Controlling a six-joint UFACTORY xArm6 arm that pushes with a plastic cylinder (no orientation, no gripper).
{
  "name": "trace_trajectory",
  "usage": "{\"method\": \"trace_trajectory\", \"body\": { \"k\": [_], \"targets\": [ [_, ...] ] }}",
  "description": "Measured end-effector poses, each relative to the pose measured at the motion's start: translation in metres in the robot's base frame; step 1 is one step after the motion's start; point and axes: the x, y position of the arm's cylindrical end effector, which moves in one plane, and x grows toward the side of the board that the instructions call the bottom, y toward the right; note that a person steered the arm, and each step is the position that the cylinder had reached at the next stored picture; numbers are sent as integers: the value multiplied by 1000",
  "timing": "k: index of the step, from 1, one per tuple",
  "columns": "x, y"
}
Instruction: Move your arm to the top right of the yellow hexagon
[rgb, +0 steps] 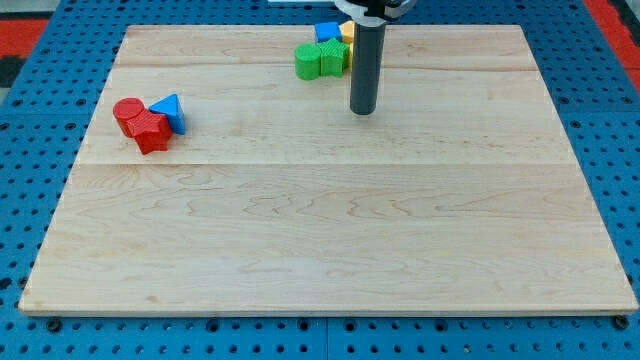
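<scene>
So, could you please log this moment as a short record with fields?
board: pale wooden board on blue pegboard
tip: my tip rests on the board, below and right of the top cluster
top cluster: green blocks, blue block, yellow block partly hidden behind the rod
left cluster: red cylinder, red block, blue triangular block, touching

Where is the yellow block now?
The yellow block sits at the view's top, touching the blue block, partly hidden behind my rod, above my tip.
</scene>
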Motion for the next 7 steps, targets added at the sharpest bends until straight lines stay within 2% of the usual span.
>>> {"method": "trace_trajectory", "body": {
  "k": [1,2,3,4,5,7],
  "targets": [
    [0,18],
    [-31,38],
    [-139,62],
    [-161,62],
    [-163,5],
    [-163,40]
  ]
}}
